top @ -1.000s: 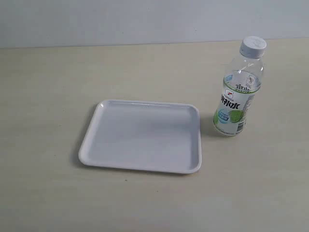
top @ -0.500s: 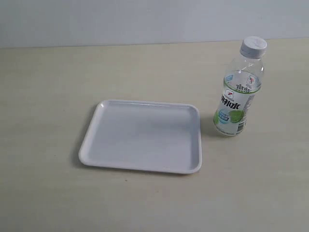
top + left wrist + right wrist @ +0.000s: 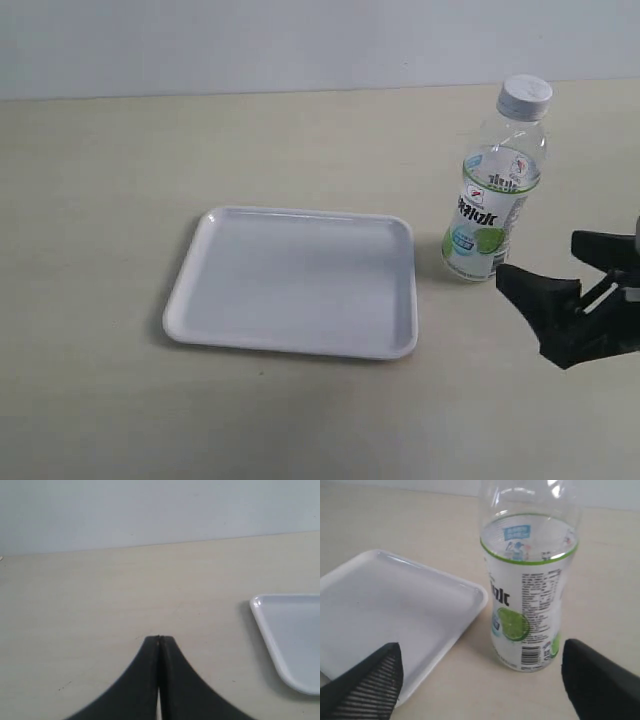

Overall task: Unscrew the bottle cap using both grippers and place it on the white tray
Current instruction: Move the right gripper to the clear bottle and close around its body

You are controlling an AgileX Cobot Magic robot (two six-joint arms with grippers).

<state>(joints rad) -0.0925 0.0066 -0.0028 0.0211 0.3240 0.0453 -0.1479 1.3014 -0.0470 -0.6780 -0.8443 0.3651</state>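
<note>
The bottle is clear, glossy plastic with a smooth printed label, and its cap is white plastic. The tray is smooth white plastic with a soft sheen, on a matt, pale tabletop. The right hand is matt black, finely ribbed on one inner face.
</note>
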